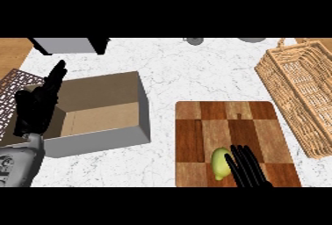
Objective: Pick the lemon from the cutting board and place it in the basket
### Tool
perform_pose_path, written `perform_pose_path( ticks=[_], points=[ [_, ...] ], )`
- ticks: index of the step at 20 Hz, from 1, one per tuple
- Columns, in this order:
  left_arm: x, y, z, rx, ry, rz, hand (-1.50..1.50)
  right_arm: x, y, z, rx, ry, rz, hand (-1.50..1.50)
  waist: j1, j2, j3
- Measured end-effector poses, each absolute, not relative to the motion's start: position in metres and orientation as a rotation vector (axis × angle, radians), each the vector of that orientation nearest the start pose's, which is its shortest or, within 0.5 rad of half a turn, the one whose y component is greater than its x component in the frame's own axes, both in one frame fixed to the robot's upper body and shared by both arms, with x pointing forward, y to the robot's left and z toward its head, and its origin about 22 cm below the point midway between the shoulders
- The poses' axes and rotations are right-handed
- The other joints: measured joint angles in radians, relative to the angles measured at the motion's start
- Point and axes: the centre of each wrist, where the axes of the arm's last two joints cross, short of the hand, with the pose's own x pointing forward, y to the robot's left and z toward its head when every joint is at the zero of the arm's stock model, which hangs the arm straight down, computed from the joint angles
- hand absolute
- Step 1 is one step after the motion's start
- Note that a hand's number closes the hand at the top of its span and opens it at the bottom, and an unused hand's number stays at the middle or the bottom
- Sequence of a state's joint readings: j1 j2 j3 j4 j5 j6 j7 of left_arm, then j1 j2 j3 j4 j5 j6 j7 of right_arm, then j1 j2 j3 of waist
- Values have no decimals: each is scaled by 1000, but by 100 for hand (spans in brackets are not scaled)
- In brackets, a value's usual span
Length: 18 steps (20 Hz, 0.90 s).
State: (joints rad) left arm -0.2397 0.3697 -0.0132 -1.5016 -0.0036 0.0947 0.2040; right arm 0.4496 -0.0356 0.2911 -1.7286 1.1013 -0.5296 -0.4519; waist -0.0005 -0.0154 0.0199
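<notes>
A yellow-green lemon (220, 163) lies on the checkered wooden cutting board (233, 118), near the board's front edge. My right hand (248, 169) comes in from the lower edge just right of the lemon, fingers straight and open, alongside the fruit and possibly touching its right side. The wicker basket (299, 88) stands at the right edge of the counter, beyond the board. My left hand (39, 105) rests open at the far left with fingers pointing up, over the edge of a cardboard box.
An open cardboard box (103, 116) sits left of the board. A patterned mat (14, 81) lies at the far left. A grey appliance (65, 45) and small dark items (193, 41) stand along the counter's back.
</notes>
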Motion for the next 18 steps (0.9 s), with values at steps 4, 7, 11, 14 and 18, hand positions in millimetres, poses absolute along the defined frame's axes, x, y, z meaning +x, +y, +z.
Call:
perform_pose_path(
  ticks=[4,7,11,14,18],
  points=[
    [299,288,73,354,-1519,-232,0,132,-200,-41,-922,-1880,929,-150,-2,-3,-4],
    [297,287,73,355,-1522,-234,0,137,-197,-42,-918,-1880,936,-150,-2,-5,-8],
    [299,289,74,349,-1520,-234,0,150,-193,-41,-915,-1884,936,-150,-3,-7,-9],
    [299,288,73,346,-1520,-235,0,155,-192,-42,-916,-1886,924,-150,-3,-8,-10],
    [299,289,74,340,-1519,-234,0,157,-191,-41,-939,-1879,975,150,-5,-9,-12]
  ],
)
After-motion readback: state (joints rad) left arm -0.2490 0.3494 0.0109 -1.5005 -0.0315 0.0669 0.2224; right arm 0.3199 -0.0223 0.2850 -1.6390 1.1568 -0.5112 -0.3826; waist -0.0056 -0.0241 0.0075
